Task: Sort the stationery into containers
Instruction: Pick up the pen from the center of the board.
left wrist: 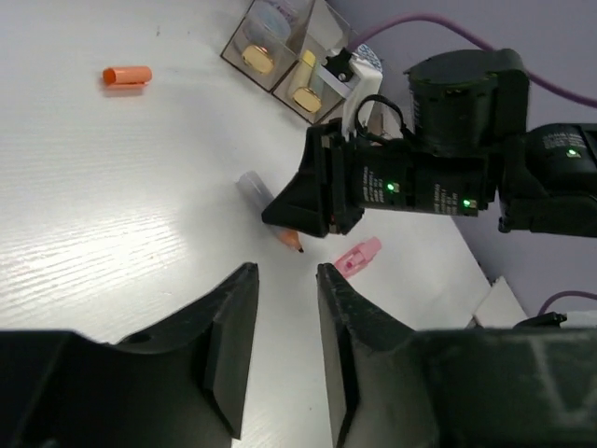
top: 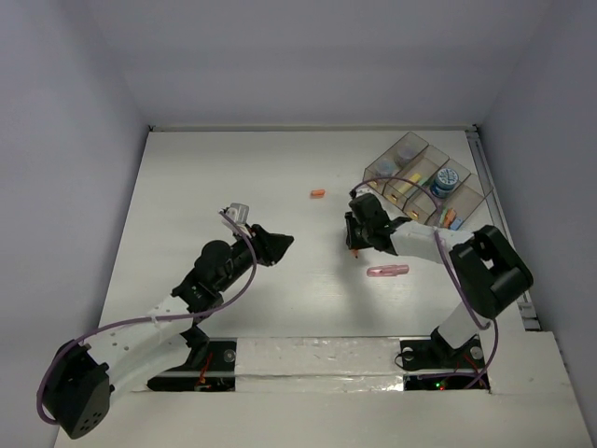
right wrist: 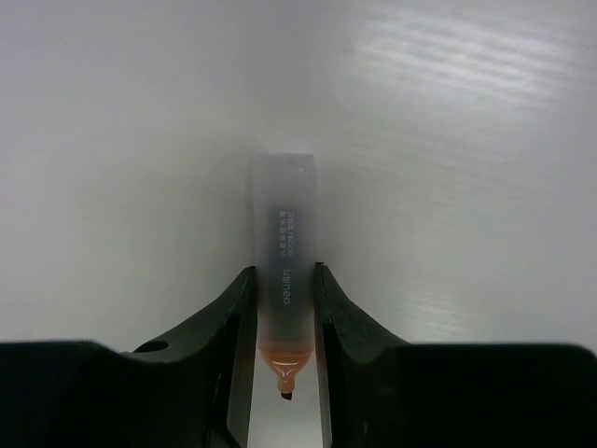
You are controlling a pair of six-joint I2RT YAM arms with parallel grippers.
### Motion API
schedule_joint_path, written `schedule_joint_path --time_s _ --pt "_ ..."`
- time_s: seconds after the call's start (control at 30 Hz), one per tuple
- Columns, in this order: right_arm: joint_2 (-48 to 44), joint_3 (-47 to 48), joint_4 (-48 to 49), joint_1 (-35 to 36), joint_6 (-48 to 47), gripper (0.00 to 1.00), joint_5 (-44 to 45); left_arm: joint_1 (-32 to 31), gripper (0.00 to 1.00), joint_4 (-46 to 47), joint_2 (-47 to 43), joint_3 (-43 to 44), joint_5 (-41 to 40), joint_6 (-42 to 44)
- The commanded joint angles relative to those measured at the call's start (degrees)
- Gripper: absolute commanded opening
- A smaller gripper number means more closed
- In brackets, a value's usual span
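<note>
Right gripper [right wrist: 283, 285]: jaws closed tight on an uncapped orange highlighter [right wrist: 284, 233], gripped near its tip end, with the grey barrel projecting beyond the fingers.

Left gripper [left wrist: 284, 275]: jaws a narrow gap apart, nothing between them.

A pink highlighter [top: 387, 272] lies on the table [top: 233, 168] at 5 o'clock from the right gripper. An orange cap [top: 318, 193] lies at 11 o'clock from it. The clear containers [top: 395, 159] stand at its 1 o'clock, some already holding pieces.

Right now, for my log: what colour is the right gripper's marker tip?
The marker tip is orange; right wrist view.
</note>
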Motion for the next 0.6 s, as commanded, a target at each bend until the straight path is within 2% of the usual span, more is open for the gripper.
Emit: schedule_joint_path --time_s 0.0,0.03,0.07,0.17,0.3,0.57 --pt "-7.8 -3.1 1.7 1.7 -6.6 0.02 -10.1 -0.2 0.29 -0.3 0.4 3.2 1.1 -3.7" --pt "-9.3 -3.4 2.9 1.7 -7.4 0.02 -13.3 0.3 0.35 -1.0 0.8 3.5 2.7 -5.1" --pt "-11.8 -3.5 3.4 2.3 -9.4 0.02 -18.4 0.3 0.37 -2.0 2.0 4.1 3.9 -5.8" --pt "-14.4 -3.7 5.3 6.1 -11.6 0.02 -24.5 1.4 0.43 -2.2 4.1 5.4 8.3 -9.4" --pt "-16.8 -3.7 7.6 11.2 -14.3 0.02 -26.4 3.5 0.45 -1.0 6.6 6.0 12.2 -13.5" --pt "-19.4 -4.5 10.3 14.8 -16.9 0.02 -28.1 6.3 0.44 2.5 11.7 4.2 18.9 -18.4"
